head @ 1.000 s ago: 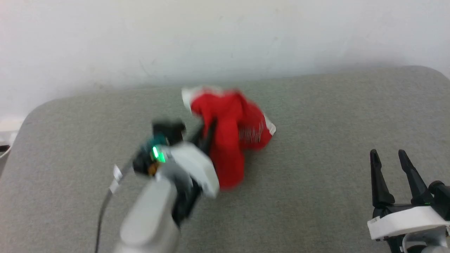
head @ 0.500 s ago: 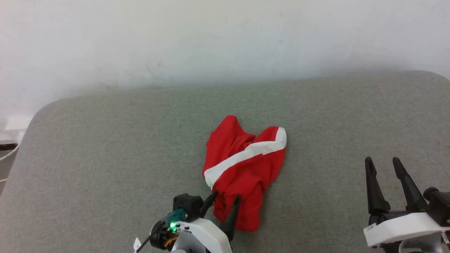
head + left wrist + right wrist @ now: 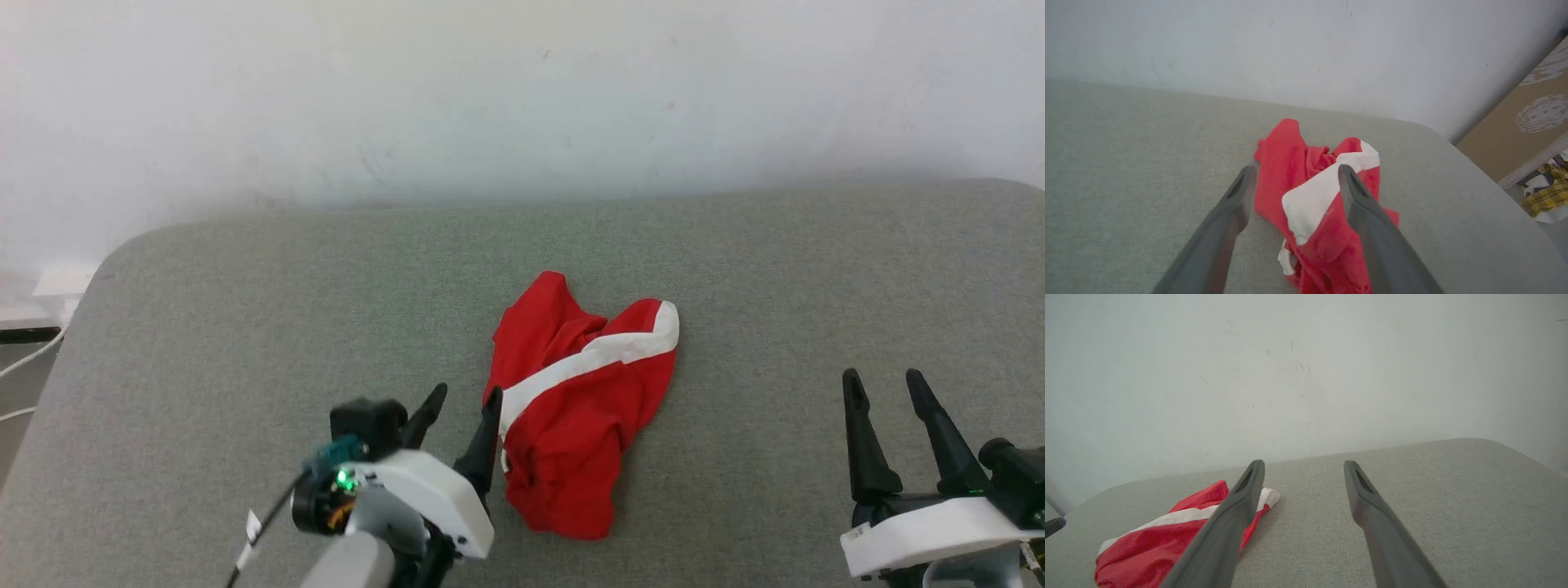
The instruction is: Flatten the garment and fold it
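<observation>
Head view: one pair of red shorts [image 3: 580,425] with a white stripe [image 3: 596,359], lying in a crumpled heap near the middle of a grey padded surface [image 3: 245,327], not yet flattened. Left gripper [image 3: 467,392], fingers spread and empty, just beside the heap's left edge; whether its nearer finger touches the cloth cannot be told. Right gripper [image 3: 882,376], likewise spread and empty, well apart to the right. Left wrist view: the heap shows between the two spread fingers, the stripe folded over on top, a bunched knot of cloth behind it. Judged thin, light and limp, likely to slide and sag rather than hold a shape; best pinched at a hem or corner, one gripper to each side, and drawn outward. A brown cardboard panel [image 3: 1527,122] and some yellow checked cloth [image 3: 1549,196] lie past the surface's far corner. Right wrist view: the shorts low at the left, grey padding ahead. Surface: woven, matt, rounded corners, probably some grip on cloth. Room: plain white wall [image 3: 490,98], lightly scuffed, directly behind.
</observation>
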Tool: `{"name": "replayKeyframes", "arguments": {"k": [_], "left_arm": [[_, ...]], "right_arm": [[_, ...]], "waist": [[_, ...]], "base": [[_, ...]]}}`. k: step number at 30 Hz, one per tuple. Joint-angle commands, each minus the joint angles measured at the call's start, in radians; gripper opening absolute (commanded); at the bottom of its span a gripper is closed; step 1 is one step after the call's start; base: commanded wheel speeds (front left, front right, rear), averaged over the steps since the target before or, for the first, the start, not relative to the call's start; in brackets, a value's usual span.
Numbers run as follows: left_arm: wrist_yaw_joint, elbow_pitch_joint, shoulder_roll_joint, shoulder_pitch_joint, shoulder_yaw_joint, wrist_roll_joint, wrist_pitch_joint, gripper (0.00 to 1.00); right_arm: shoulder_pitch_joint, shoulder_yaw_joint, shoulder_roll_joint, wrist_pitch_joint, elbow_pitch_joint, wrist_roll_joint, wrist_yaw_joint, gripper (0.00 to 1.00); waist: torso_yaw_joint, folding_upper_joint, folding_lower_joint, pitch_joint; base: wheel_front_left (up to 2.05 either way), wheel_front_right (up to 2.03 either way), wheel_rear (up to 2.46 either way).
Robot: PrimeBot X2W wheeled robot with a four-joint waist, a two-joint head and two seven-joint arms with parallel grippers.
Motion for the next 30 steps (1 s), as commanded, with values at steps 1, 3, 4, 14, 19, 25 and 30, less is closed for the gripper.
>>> {"name": "replayKeyframes", "arguments": {"k": [1, 3, 4, 14, 19, 25, 30], "left_arm": [[-0.012, -0.002, 0.010, -0.026, 0.005, -0.010, 0.019, 1.00], [-0.027, 0.018, 0.027, -0.052, 0.006, -0.036, 0.093, 1.00], [-0.038, 0.029, 0.031, -0.065, 0.007, -0.053, 0.127, 1.00], [-0.116, 0.197, 0.036, -0.150, -0.003, -0.189, 0.382, 1.00], [-0.141, 0.226, 0.034, -0.165, -0.010, -0.218, 0.404, 0.00], [-0.113, 0.135, 0.105, -0.221, -0.035, -0.089, 0.304, 0.00], [-0.040, -0.034, 0.211, -0.214, -0.032, 0.013, 0.311, 0.00]], "right_arm": [[0.009, 0.004, 0.002, 0.004, -0.001, 0.004, -0.001, 1.00], [0.006, 0.007, 0.002, 0.004, 0.000, 0.003, -0.001, 1.00], [0.005, 0.008, 0.002, 0.005, 0.000, 0.002, -0.001, 1.00], [-0.002, 0.022, 0.002, 0.004, 0.017, 0.008, -0.001, 1.00], [0.004, 0.022, 0.002, 0.000, 0.027, 0.013, -0.001, 1.00], [0.006, 0.008, 0.002, -0.004, 0.031, 0.019, -0.001, 1.00], [0.011, 0.007, 0.002, -0.002, 0.037, 0.022, -0.001, 1.00]], "waist": [[-0.001, 0.0000, -0.0001, 0.002], [-0.003, 0.0000, -0.0001, 0.002], [-0.004, 0.0000, -0.0001, 0.003], [-0.050, 0.0000, -0.0001, 0.004], [-0.061, 0.0000, -0.0001, -0.002], [-0.050, 0.0000, -0.0001, -0.005], [-0.033, 0.0000, -0.0001, -0.010]], "base": [[0.00, 0.00, 0.00], [0.00, 0.00, 0.00], [0.00, 0.00, 0.00], [0.00, 0.00, 0.00], [0.00, 0.00, 0.00], [0.00, 0.00, 0.00], [0.00, 0.00, 0.00]]}}
